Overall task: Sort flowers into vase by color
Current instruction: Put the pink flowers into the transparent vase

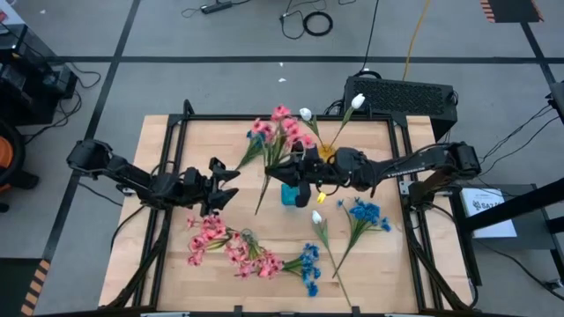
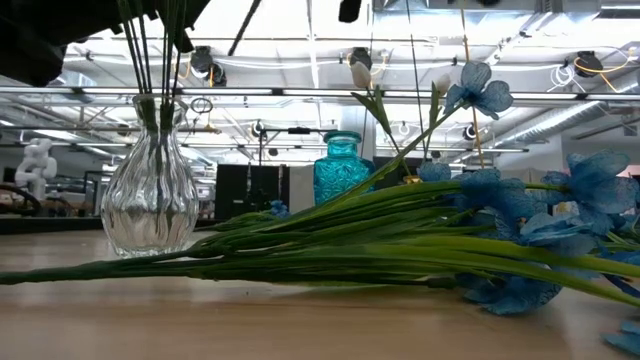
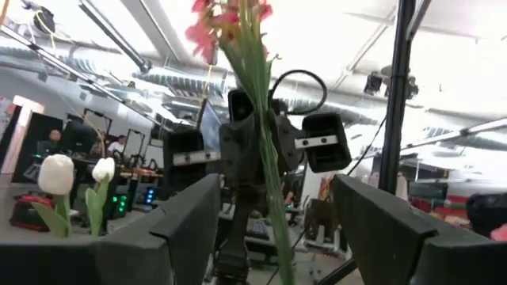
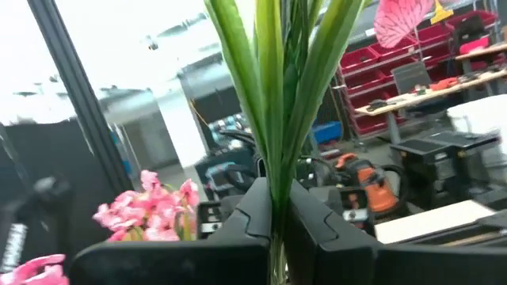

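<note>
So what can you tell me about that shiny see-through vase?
The clear glass vase has a round ribbed belly, a narrow neck and a flared lip. It stands upright on the wooden table, apart from the teal vase. Several thin green stems stand in it, rising out of the picture. Long green flower stalks lie on the table beside its base.

Light wooden tabletop [image 1: 176, 273], framed by black metal rails.
Black perforated rectangular box [image 1: 401, 95], at the far edge of the tabletop.
Grey floor [image 1: 220, 40] with dark seam lines.
Black coiled cables [image 1: 313, 22] on the floor.
White printed sheet [image 1: 489, 207], beside the tabletop's right edge.
Red storage bins [image 4: 404, 59] on background shelving.
</note>
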Available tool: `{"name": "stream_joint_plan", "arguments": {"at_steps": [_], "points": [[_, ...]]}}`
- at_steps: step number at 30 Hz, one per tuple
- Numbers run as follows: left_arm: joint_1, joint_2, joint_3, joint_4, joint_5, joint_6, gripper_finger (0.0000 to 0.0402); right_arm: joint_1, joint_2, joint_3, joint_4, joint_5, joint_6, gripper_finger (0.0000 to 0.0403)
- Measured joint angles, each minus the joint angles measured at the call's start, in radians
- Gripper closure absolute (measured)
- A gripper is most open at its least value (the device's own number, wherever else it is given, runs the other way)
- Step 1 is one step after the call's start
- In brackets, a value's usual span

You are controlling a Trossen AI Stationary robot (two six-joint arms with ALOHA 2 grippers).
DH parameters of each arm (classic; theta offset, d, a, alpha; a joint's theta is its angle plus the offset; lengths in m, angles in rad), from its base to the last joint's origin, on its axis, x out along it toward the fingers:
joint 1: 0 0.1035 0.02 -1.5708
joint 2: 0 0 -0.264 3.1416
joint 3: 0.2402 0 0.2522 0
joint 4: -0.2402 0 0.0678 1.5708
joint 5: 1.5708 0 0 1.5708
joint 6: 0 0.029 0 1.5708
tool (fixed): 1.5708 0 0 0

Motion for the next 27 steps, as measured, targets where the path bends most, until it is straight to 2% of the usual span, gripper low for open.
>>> {"name": "stream_joint_plan", "arguments": {"at_steps": [8, 14, 18, 21, 27], "points": [[-0.002, -0.013, 0.0, -0.031, -0.006, 0.012, 0.015, 0.019, 0.001, -0.162, 0.231, 0.058, 0.054, 0.0402], [0.017, -0.023, 0.0, -0.028, -0.107, 0.076, 0.015, 0.035, 0.005, -0.169, 0.26, 0.083, 0.041, 0.0402], [0.06, -0.025, 0.0, -0.042, -0.113, 0.082, 0.015, 0.039, 0.025, -0.169, 0.298, 0.085, 0.043, 0.0402], [0.102, -0.026, 0.0, -0.043, -0.098, 0.082, 0.015, 0.039, 0.046, -0.169, 0.311, 0.086, 0.049, 0.0402], [0.264, -0.043, 0.0, -0.086, 0.056, 0.016, 0.015, 0.039, 0.075, -0.169, 0.365, 0.086, 0.07, 0.0402]]}}
